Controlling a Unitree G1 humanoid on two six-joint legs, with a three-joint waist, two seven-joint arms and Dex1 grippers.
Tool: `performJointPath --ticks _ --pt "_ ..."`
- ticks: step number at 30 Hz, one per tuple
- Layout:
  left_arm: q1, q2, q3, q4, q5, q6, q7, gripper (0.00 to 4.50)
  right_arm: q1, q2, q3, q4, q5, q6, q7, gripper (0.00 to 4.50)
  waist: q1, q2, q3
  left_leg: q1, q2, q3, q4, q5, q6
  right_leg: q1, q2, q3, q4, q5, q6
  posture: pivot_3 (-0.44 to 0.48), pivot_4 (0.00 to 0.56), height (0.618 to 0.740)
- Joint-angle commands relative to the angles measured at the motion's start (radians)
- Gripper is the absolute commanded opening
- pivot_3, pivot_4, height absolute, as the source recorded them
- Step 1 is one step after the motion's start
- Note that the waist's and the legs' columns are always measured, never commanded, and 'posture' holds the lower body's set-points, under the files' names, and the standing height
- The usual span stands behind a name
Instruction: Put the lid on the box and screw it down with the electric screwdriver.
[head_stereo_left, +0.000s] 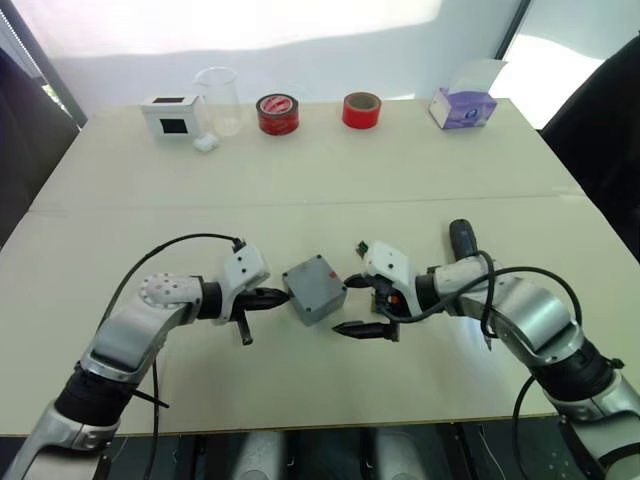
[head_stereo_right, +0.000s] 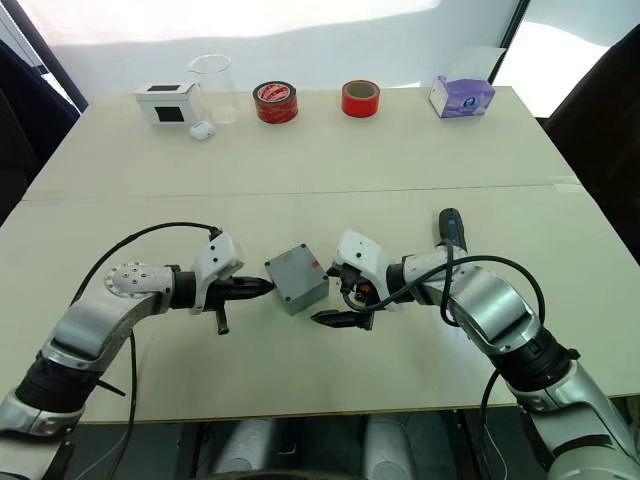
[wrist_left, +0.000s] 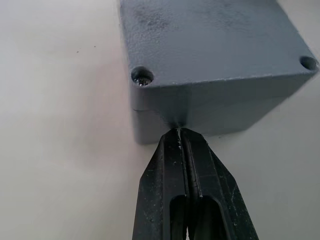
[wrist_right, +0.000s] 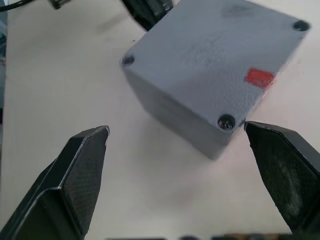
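Two tools flank the box (head_stereo_left: 315, 289) at mid-counter (head_stereo_left: 300, 170), its lid (wrist_right: 215, 45) already seated on top. My left tool (wrist_left: 181, 150) is closed, tips touching the box's left side. My right tool (wrist_right: 175, 165) gapes open just right of it. Farther right lies the screwdriver (head_stereo_left: 462, 238).

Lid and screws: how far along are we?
The lid sits on the box, with screws visible in at least two corners. The left gripper, fingers shut, touches the box; the right gripper is open beside it. The electric screwdriver lies unheld. Remaining screws are unconfirmed.
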Motion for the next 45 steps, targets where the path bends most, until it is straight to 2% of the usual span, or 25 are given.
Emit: performJointPath --ticks 1,13,18,21,24,28,31,37,45 --pt "-0.028 -0.01 0.003 -0.008 0.003 -0.028 0.002 0.0 0.006 0.019 -0.039 -0.073 0.044 0.045 -0.015 4.44 -0.001 0.0 0.0 0.0 0.0 0.0 0.0 0.0 0.0 0.0 0.0 0.0 0.0 0.0 0.0 0.0 0.15 0.74" --pt "-0.06 -0.002 0.013 0.043 0.012 -0.062 -0.019 0.0 0.008 0.023 -0.118 -0.112 0.078 0.122 -0.081 4.44 0.0 0.0 0.0 0.0 0.0 0.0 0.0 0.0 0.0 0.0 0.0 0.0 0.0 0.0 0.0 0.0 0.15 0.74" --pt "-0.056 0.07 0.072 0.022 -0.031 -0.028 -0.066 0.0 -0.028 -0.013 -0.258 -0.033 0.111 0.095 -0.056 4.44 0.0 0.0 0.0 0.0 0.0 0.0 0.001 0.0 0.0 0.0 0.0 0.0 0.0 0.0 0.0 0.0 0.15 0.74" --pt "-0.07 0.1 0.123 0.013 -0.093 0.013 -0.101 0.0 -0.06 0.018 -0.311 0.078 0.103 0.05 -0.07 4.44 -0.001 0.0 0.0 0.0 0.0 0.0 0.001 0.0 0.0 0.0 0.0 0.0 0.0 0.0 0.0 0.0 0.15 0.74" --pt "-0.088 0.141 0.165 -0.049 -0.184 0.076 -0.157 0.0 -0.069 0.08 -0.243 0.327 -0.067 -0.169 -0.132 4.44 -0.003 -0.002 -0.001 0.0 0.0 0.001 0.001 0.0 0.0 0.0 0.0 0.0 0.001 0.0 0.0 0.0 0.15 0.74" --pt "-0.098 0.155 0.158 -0.058 -0.193 0.086 -0.155 0.0 -0.087 0.15 -0.218 0.49 -0.147 -0.323 -0.141 4.44 -0.004 -0.002 -0.001 0.001 0.0 0.001 0.0 0.001 -0.001 0.0 0.001 0.0 0.0 0.0 0.0 0.0 0.15 0.74" --pt "-0.096 0.148 0.155 -0.063 -0.194 0.093 -0.141 0.0 -0.106 0.194 -0.216 0.561 -0.179 -0.389 -0.147 3.86 -0.011 -0.002 -0.001 0.0 0.0 0.001 0.0 0.001 -0.002 0.0 0.001 0.0 0.0 0.0 0.0 0.0 0.15 0.74" --pt "-0.086 0.14 0.151 -0.09 -0.205 0.111 -0.118 0.0 -0.121 0.236 -0.213 0.606 -0.213 -0.432 -0.142 1.8 -0.013 -0.002 -0.001 0.0 0.0 0.001 0.0 0.001 -0.002 0.0 0.001 0.0 0.001 0.0 0.0 0.0 0.15 0.74" --pt "-0.086 0.134 0.142 -0.101 -0.204 0.119 -0.099 0.0 -0.139 0.27 -0.206 0.647 -0.263 -0.459 -0.149 1.8 -0.015 -0.002 -0.001 0.0 0.0 0.001 0.0 0.001 -0.003 0.0 0.001 0.0 0.001 0.0 0.0 0.0 0.15 0.74"
